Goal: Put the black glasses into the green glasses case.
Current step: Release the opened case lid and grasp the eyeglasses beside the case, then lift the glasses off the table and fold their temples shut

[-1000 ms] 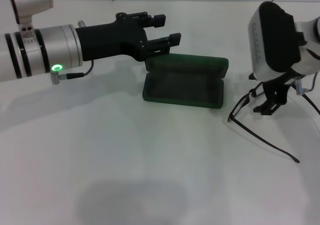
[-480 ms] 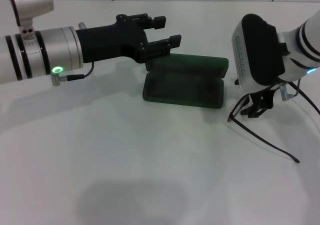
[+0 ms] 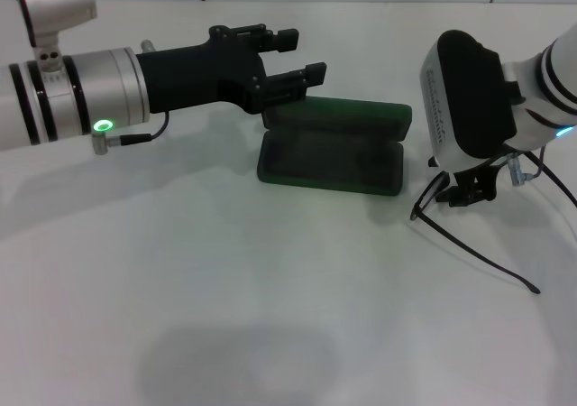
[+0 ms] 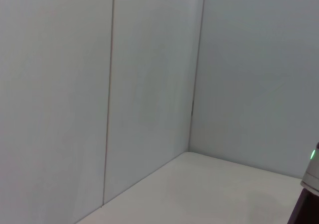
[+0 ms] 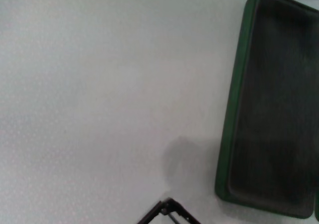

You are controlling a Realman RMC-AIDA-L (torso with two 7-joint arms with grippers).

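Observation:
The green glasses case (image 3: 330,162) lies open in the middle of the table, lid (image 3: 338,117) standing up at the back, dark lining showing. It also shows in the right wrist view (image 5: 271,109). The black glasses (image 3: 431,198) rest on the table just right of the case, one temple arm (image 3: 496,266) stretching toward the front right. A corner of them shows in the right wrist view (image 5: 168,211). My right gripper (image 3: 471,192) is down at the glasses' frame, under its white and black wrist housing. My left gripper (image 3: 293,54) is open and empty, just above and behind the lid's left end.
The white table (image 3: 225,289) runs to a pale wall at the back (image 4: 149,84). My left arm (image 3: 81,90) reaches in across the back left. The right arm's cable (image 3: 550,176) hangs near the glasses.
My right wrist has moved left toward the case, then settled slightly lower. The glasses have stayed almost in place on the table. The left arm has not moved.

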